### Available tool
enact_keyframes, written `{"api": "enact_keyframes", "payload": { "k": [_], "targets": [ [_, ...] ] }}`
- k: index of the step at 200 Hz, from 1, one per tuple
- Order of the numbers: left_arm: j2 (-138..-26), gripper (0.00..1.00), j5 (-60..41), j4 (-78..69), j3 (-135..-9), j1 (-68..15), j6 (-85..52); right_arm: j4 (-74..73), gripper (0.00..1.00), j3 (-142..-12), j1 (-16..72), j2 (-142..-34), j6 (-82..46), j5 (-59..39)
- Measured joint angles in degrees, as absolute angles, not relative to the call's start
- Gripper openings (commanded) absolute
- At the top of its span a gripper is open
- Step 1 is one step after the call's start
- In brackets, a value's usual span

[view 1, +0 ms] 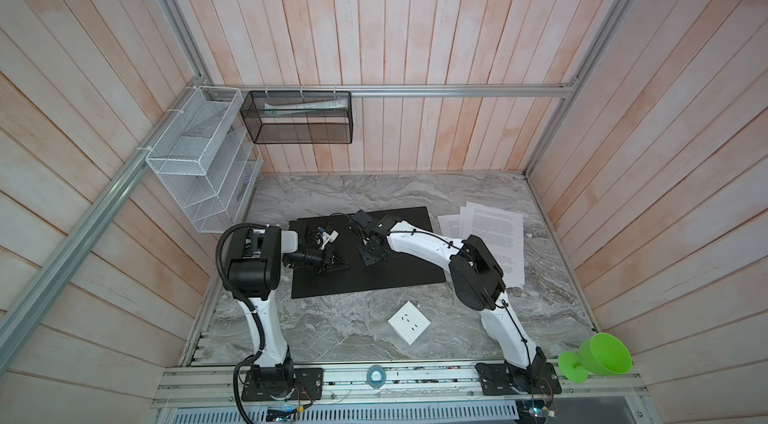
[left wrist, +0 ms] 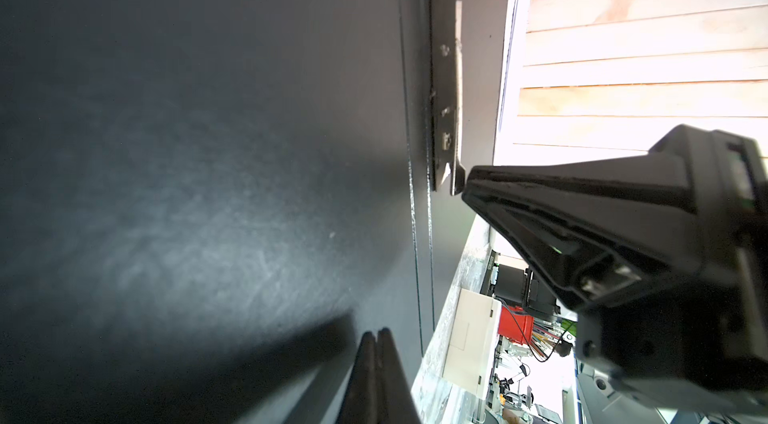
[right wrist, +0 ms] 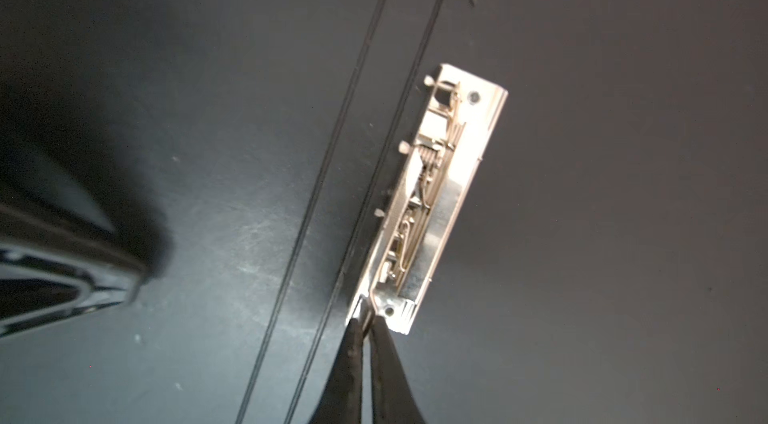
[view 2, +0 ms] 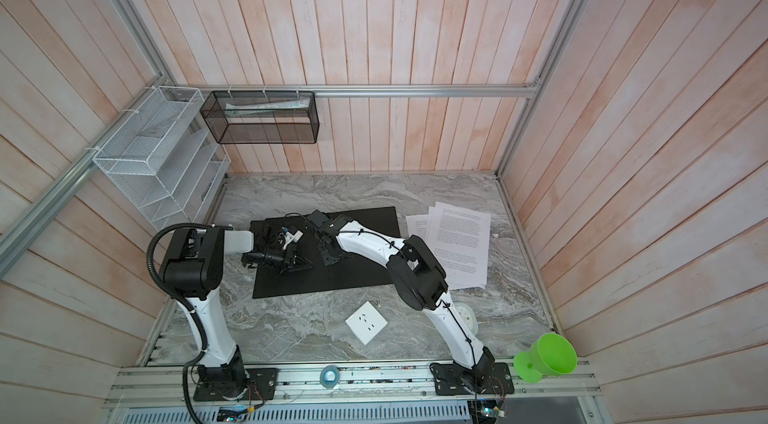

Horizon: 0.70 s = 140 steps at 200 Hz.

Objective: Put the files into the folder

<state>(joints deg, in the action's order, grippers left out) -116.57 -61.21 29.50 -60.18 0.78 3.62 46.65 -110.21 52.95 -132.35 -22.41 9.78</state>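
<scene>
- Marble tabletop (view 1: 316,330) inside plank walls (view 1: 415,26): the folder (view 1: 395,276) lies open at the middle, black inside up, in both top views.
- Your left gripper (left wrist: 377,334) has its fingers pressed together on nothing, tips low over the folder's left leaf; you cannot tell from these views whether they touch it.
- Your right gripper (right wrist: 365,324) is pinched onto the lever end of the clip (right wrist: 436,201) beside the spine.
- The files (view 1: 490,230), about 3 sheets, lie fanned on the marble just beside the folder's right edge, partly under the right arm.
- Expect the sheets to be light, limp and slick on stone and on each other. Take them together at a free corner, or they will likely shear apart.
- The clip looks sprung and stiff, so grip its lever squarely; thin metal can slip out.
</scene>
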Motion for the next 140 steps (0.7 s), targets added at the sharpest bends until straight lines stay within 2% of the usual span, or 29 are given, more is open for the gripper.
{"api": "enact_keyframes", "payload": {
  "k": [140],
  "targets": [
    [-116.29, 0.00, -59.90, 28.95, -60.12, 0.30, 2.31, 47.53, 0.10, -111.79, 53.41, -131.94, -21.37, 12.12]
  ]
}}
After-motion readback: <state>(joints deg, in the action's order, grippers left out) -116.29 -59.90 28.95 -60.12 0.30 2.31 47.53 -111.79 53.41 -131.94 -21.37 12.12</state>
